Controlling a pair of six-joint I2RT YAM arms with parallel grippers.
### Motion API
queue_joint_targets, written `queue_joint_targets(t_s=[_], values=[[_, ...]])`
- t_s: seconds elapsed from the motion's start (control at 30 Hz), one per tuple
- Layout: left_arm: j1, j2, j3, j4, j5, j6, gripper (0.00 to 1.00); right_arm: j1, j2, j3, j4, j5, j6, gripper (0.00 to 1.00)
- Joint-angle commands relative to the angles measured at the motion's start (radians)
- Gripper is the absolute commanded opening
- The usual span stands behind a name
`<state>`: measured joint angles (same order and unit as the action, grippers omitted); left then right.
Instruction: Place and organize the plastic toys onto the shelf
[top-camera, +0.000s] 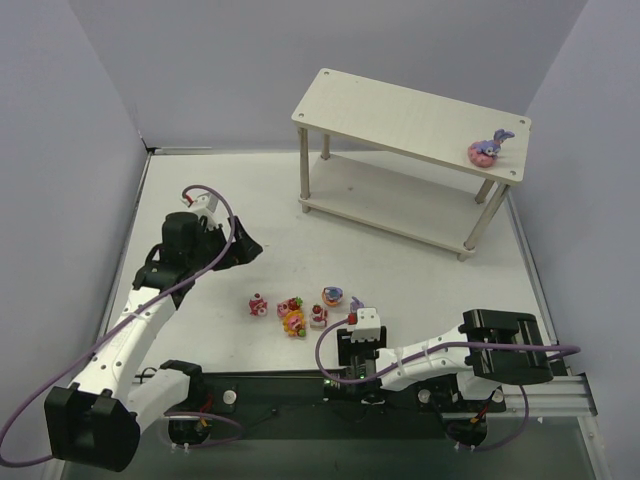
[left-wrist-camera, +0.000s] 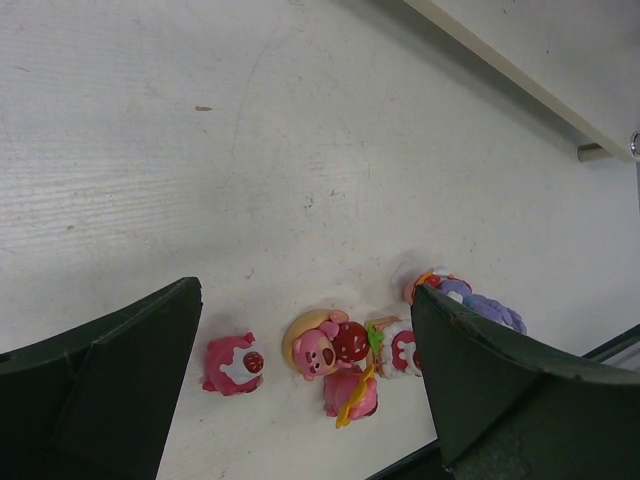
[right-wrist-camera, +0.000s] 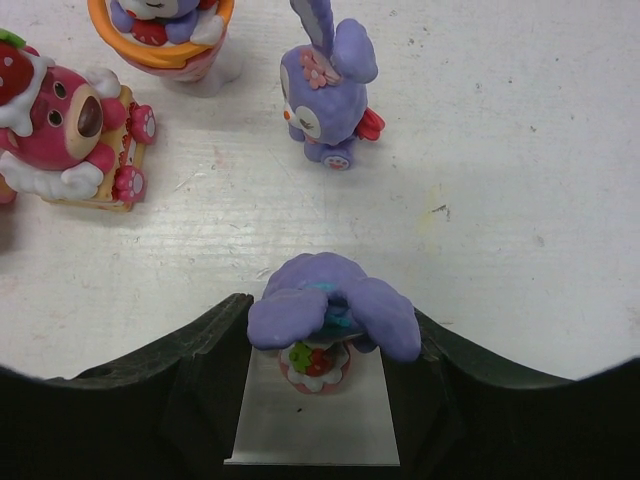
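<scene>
The wooden shelf (top-camera: 400, 110) stands at the back right, with one purple and pink toy (top-camera: 489, 149) on its top board. Several toys lie clustered on the table (top-camera: 295, 312). My right gripper (right-wrist-camera: 330, 312) is low at the cluster's right end (top-camera: 359, 316), closing on a purple bunny on a pink strawberry base (right-wrist-camera: 330, 318). Ahead of it stand another purple bunny (right-wrist-camera: 327, 100), an orange-cup toy (right-wrist-camera: 165, 30) and a pink bear on a cake (right-wrist-camera: 65, 125). My left gripper (left-wrist-camera: 305, 295) is open and empty, above and left of the cluster (top-camera: 238, 248).
In the left wrist view a pink cake toy (left-wrist-camera: 232, 364), a pink bear (left-wrist-camera: 318, 348), a pink and yellow toy (left-wrist-camera: 352, 395) and a strawberry cake (left-wrist-camera: 400, 345) lie between my fingers' outlines. The shelf's lower board (top-camera: 390, 195) holds nothing. Grey walls enclose the table.
</scene>
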<state>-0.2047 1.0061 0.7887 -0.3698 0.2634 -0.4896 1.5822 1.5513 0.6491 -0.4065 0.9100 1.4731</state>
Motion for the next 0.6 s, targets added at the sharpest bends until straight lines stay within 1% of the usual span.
queue_joint_targets(t_s=[0.0,0.13,0.23,0.37,0.53,0.57], values=[[0.016,-0.017,0.009,0.054,0.031,-0.009,0.96,-0.014,-0.017,0.011,-0.037,0.061,0.01,0.5],[0.021,-0.017,0.007,0.06,0.04,-0.01,0.96,-0.021,-0.013,0.011,-0.037,0.056,0.019,0.45],[0.025,-0.017,0.007,0.061,0.043,-0.01,0.96,-0.021,-0.02,0.011,-0.037,0.059,0.007,0.38],[0.033,-0.02,0.009,0.062,0.048,-0.012,0.96,-0.025,-0.046,0.026,-0.055,0.059,-0.023,0.0],[0.042,-0.032,0.007,0.069,0.062,-0.017,0.96,-0.03,-0.095,0.09,-0.127,0.079,-0.066,0.0],[0.047,-0.031,0.006,0.069,0.063,-0.017,0.96,-0.033,-0.126,0.102,-0.156,0.085,-0.092,0.0]])
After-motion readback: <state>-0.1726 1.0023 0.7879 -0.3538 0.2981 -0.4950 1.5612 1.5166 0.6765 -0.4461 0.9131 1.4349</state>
